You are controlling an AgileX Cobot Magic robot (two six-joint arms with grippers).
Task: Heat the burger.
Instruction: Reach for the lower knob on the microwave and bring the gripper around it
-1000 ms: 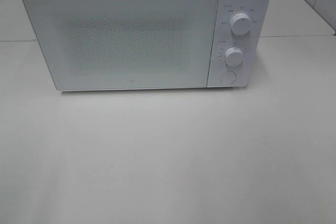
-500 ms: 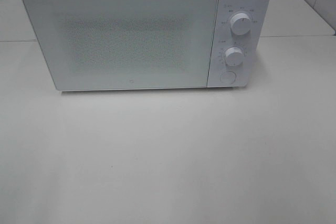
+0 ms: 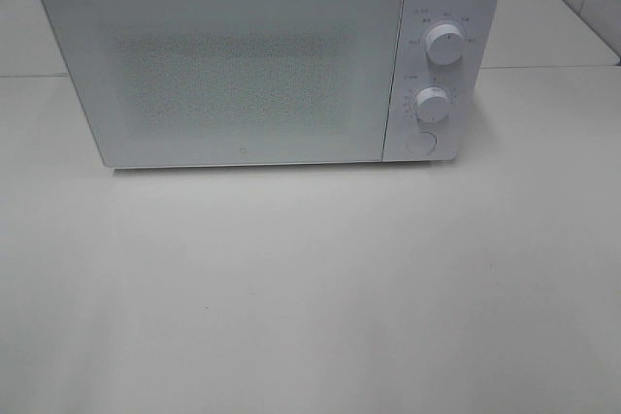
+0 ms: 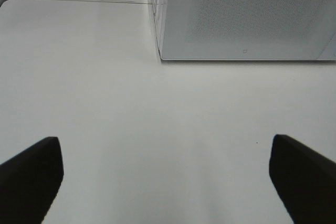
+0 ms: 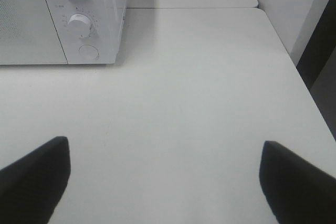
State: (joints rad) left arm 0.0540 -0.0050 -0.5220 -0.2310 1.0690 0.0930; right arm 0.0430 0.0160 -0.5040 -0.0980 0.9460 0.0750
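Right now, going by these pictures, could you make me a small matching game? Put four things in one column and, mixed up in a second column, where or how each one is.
Things:
1. microwave door
2. round button
3. upper knob
4. left gripper

Descriptions:
A. open, holding nothing, above the table
B. shut
C. lowest on the control panel
D. highest on the control panel

Pairs: 1-B, 2-C, 3-D, 4-A
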